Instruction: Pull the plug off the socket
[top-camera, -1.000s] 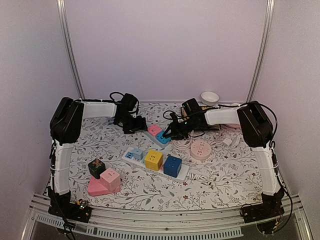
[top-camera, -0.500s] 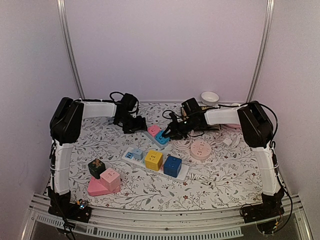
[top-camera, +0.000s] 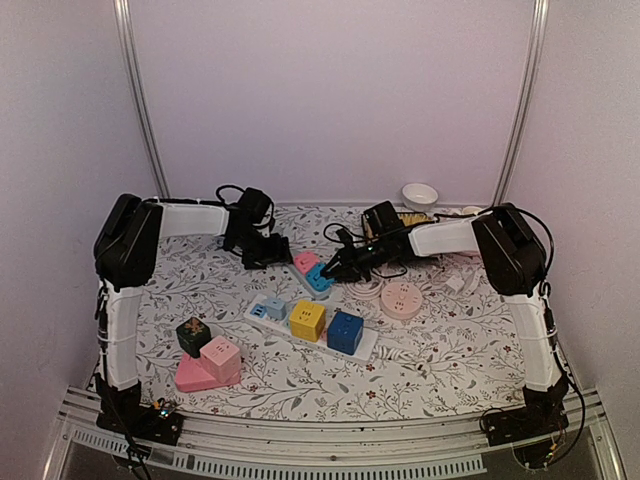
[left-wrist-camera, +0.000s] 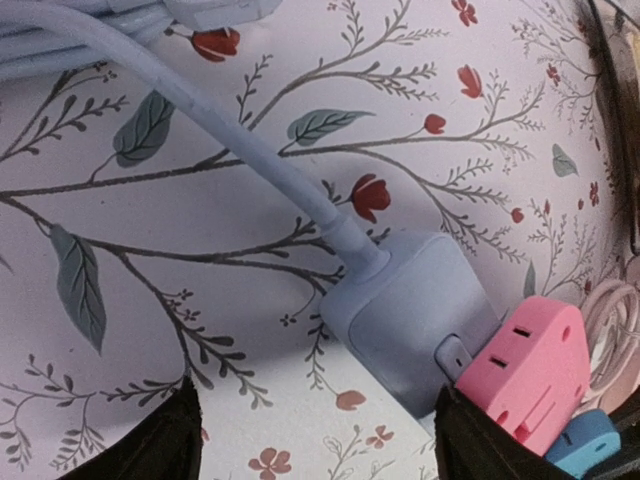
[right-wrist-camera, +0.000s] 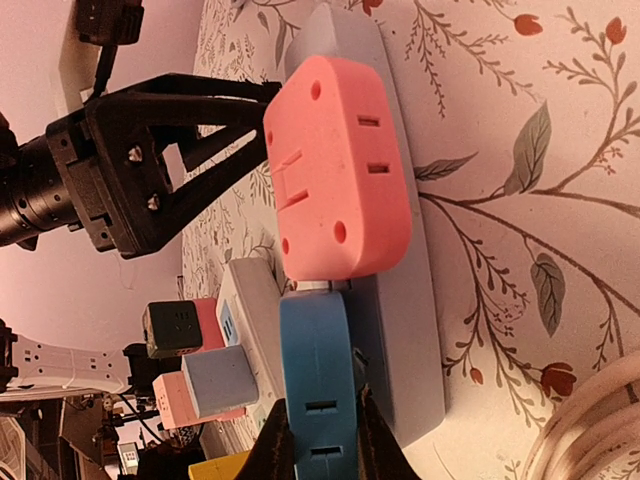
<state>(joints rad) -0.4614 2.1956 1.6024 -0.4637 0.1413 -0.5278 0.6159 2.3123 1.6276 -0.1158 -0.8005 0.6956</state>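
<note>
1. The right gripper (right-wrist-camera: 320, 445) pinches the blue plug (right-wrist-camera: 316, 370), one finger flat against each long side. We read that as a grip meant for a straight pull away from the strip (right-wrist-camera: 400, 300).
2. The blue plug sits seated in the strip at the far middle of the table, right beside the pink plug (right-wrist-camera: 340, 170), which it touches or nearly touches.
3. The left gripper (left-wrist-camera: 320, 442) has its jaws spread wide, beside the strip's cable end without visibly pressing on it. We judge that it is there to brace the strip, so the strip does not lift with the plug.
4. The cable (left-wrist-camera: 200, 110) runs off from that end, away from both plugs, and is out of the way.
5. The pink plug is the tightest neighbour, so a tilted pull could drag against it.
6. A white coil (top-camera: 365, 287) and a round socket (top-camera: 401, 298) lie just beside the right gripper, on its own side.
7. A second strip (top-camera: 368, 346) with coloured cubes lies nearer to us, apart from the work.
</note>
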